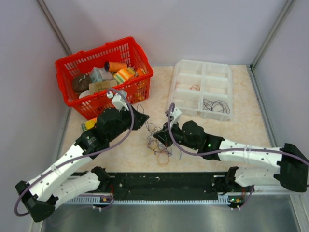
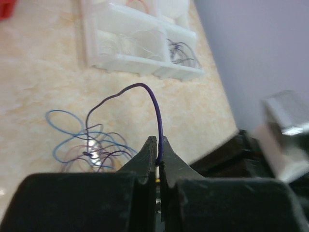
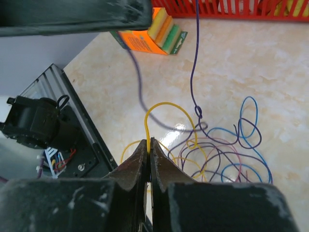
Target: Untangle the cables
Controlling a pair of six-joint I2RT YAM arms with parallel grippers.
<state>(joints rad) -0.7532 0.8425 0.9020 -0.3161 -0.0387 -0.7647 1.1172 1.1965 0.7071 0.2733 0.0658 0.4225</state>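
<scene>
A tangle of hair-thin cables (image 1: 158, 145) lies on the table between my two grippers; it shows blue and purple loops in the left wrist view (image 2: 91, 145) and the right wrist view (image 3: 227, 150). My left gripper (image 1: 143, 118) (image 2: 158, 140) is shut on a purple cable (image 2: 153, 99) that arches up and back down into the tangle. My right gripper (image 1: 161, 131) (image 3: 148, 141) is shut on a yellow cable (image 3: 166, 107) that loops over into the pile. Another purple cable (image 3: 194, 58) hangs down from above into the pile.
A red basket (image 1: 99, 104) full of items stands at the back left. A clear compartment tray (image 1: 188, 104) at the back right holds a few sorted wires, also in the left wrist view (image 2: 140, 63). An orange box (image 3: 149, 38) lies by the basket. A black rail (image 1: 164, 182) runs along the near edge.
</scene>
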